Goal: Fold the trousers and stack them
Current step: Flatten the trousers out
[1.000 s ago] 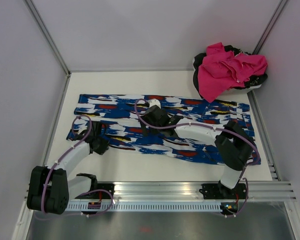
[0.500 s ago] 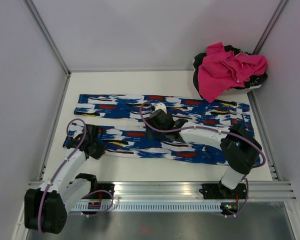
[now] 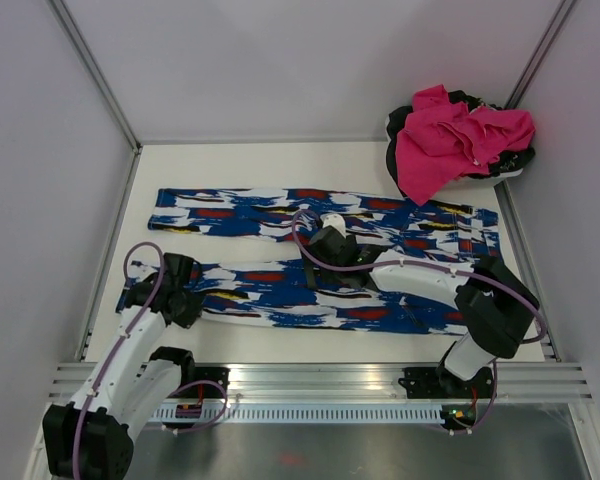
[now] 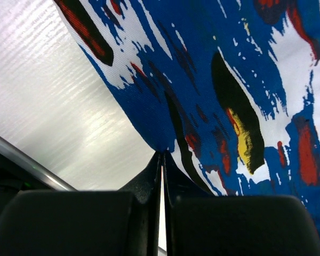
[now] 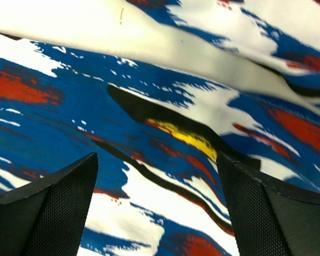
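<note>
The trousers (image 3: 280, 212) lie flat across the table, blue with white, red, black and yellow blotches, both legs running left and the waist at the right. My left gripper (image 3: 185, 302) is at the left end of the near leg. In the left wrist view it (image 4: 162, 156) is shut on a pinched edge of the trousers (image 4: 213, 69), lifted off the white table. My right gripper (image 3: 348, 278) hovers over the middle of the near leg. It (image 5: 157, 160) stands open, with the trousers (image 5: 149, 106) below and nothing between its fingers.
A pink garment (image 3: 455, 135) is heaped on a black object (image 3: 394, 125) at the back right corner. Grey walls close in the left, right and back sides. An aluminium rail (image 3: 380, 380) runs along the near edge.
My left gripper has drawn the near leg's end leftward and toward the near edge, stretching the leg out. My right gripper has shifted rightward and nearer over the fabric, still open.
</note>
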Robot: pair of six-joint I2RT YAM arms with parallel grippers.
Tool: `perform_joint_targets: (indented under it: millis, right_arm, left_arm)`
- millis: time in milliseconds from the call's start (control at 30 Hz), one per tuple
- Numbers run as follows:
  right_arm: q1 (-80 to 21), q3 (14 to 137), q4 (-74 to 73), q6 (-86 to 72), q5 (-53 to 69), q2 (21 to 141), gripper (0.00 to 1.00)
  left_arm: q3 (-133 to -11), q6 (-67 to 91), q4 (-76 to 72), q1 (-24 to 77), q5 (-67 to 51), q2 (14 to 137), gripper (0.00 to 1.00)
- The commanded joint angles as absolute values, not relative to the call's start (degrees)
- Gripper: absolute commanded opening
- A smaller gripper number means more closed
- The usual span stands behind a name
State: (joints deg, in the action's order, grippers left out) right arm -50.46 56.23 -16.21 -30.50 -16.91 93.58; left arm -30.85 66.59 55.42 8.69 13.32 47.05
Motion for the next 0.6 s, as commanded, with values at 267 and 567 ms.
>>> perform_joint_targets:
  millis: [267, 567]
  right_arm:
    - [-50.4, 42.1, -21.6, -38.8, -18.0, 82.8, 0.98]
    - [-50.6, 34.5, -21.0, -41.6, -14.7, 80.2, 0.98]
  left_arm:
    - [-40.3, 68.4, 62.4, 8.3, 24.9, 46.5, 0.02]
    - [-38.4, 60.3, 57.1, 8.3, 17.9, 41.3, 0.44]
